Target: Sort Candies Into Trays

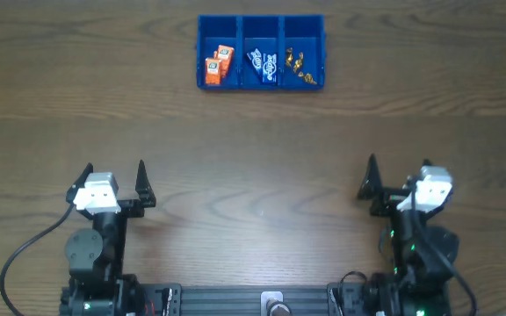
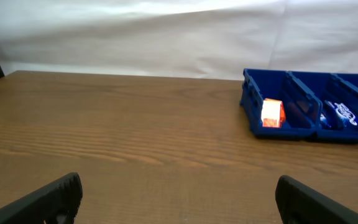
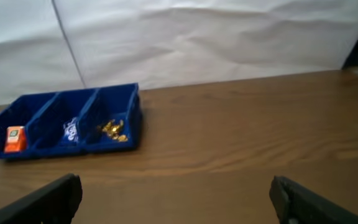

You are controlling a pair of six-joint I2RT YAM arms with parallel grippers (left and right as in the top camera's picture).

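Note:
A blue three-compartment tray (image 1: 261, 22) sits at the far middle of the wooden table. Its left bin holds orange candies (image 1: 220, 61), its middle bin blue-wrapped candies (image 1: 263, 62), and its right bin gold-wrapped candies (image 1: 297, 66). The left wrist view shows the tray (image 2: 251, 102) with an orange candy (image 2: 271, 112) inside; the right wrist view shows the tray (image 3: 135, 118) with the gold candies (image 3: 112, 130). My left gripper (image 1: 114, 182) rests open near the front left, far from the tray. My right gripper (image 1: 400, 178) is moving, open, near the front right, with nothing between its fingers.
Bare wooden tabletop (image 1: 253, 149) stretches between the grippers and the tray. A white backdrop (image 2: 135, 31) hangs behind the table's far edge. The arm bases and cables stand along the front edge.

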